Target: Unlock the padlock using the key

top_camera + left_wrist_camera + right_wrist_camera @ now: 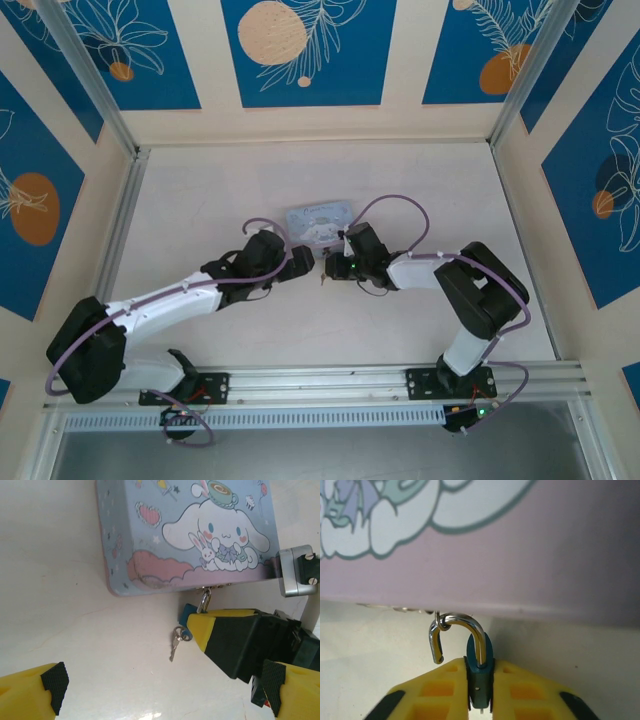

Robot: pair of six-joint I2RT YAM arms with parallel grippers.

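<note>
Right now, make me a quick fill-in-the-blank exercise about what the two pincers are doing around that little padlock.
The left pincer stands wide ____.
The right pincer is clamped on the body of the ____.
That lock's silvery shackle is hooked onto the near edge of the pastel-blue ____.
Missing words: open; padlock; tin.
</note>
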